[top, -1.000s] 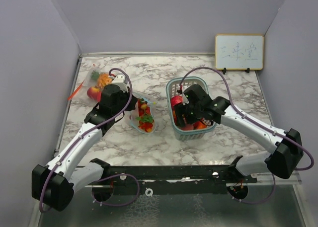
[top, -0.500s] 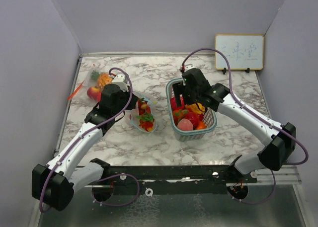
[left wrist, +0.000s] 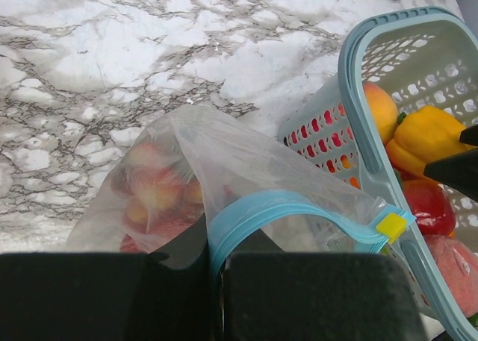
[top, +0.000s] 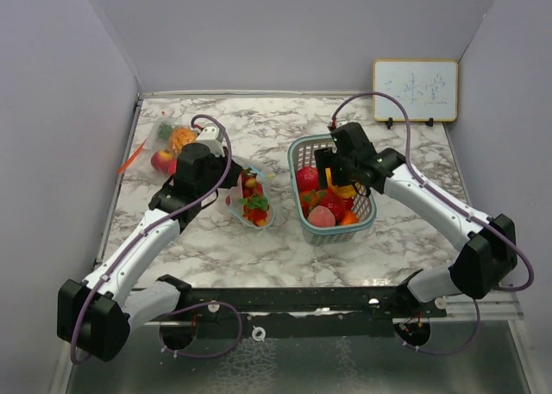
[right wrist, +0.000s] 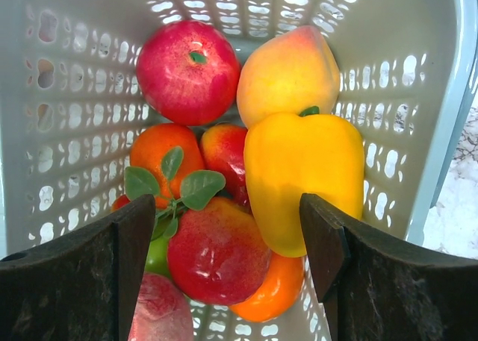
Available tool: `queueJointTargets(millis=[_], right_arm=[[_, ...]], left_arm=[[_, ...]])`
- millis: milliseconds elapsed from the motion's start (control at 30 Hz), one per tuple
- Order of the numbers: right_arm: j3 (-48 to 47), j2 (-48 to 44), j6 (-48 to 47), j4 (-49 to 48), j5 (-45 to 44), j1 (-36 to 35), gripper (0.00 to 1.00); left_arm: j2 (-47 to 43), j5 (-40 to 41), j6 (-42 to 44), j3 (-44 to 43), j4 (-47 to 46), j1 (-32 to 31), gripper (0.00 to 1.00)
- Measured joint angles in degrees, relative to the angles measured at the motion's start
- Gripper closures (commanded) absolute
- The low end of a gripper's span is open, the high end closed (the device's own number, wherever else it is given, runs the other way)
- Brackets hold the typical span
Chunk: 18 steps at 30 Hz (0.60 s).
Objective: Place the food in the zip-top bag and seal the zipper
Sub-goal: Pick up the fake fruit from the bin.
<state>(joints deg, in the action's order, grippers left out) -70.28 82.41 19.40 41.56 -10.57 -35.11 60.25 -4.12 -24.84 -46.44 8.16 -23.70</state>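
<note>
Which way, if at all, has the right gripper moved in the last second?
Yes. The right gripper has shifted from the teal basket's near end toward its far right side, closer to the whiteboard.

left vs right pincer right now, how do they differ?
The left pincer is shut, pinching the zip-top bag at its blue zipper rim; the right pincer is open and holds nothing. The left one is at the bag, beside the basket; the right one hangs over the basket, aimed down at the yellow pepper. Both are dark and two-fingered.
</note>
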Motion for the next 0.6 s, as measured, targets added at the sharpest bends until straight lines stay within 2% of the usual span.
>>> queueJointTargets(millis=[200, 467, 600], right_arm=[[-0.90, -0.37, 0.31, 1.31, 3.30, 0.26, 0.26], [-15.19, 0.50, 0.33, 10.91, 4.24, 0.31, 0.27], [-15.15, 1.84, 0.42, 16.04, 4.33, 0.31, 0.27]], left_arm=[[0.00, -0.17, -0.37, 0.00, 0.17, 0.00, 1.00], [-0.85, -0.13, -0.48, -0.04, 1.55, 0.00, 1.00], [-0.11, -0.04, 0.20, -0.83, 2.40, 0.00, 1.00]])
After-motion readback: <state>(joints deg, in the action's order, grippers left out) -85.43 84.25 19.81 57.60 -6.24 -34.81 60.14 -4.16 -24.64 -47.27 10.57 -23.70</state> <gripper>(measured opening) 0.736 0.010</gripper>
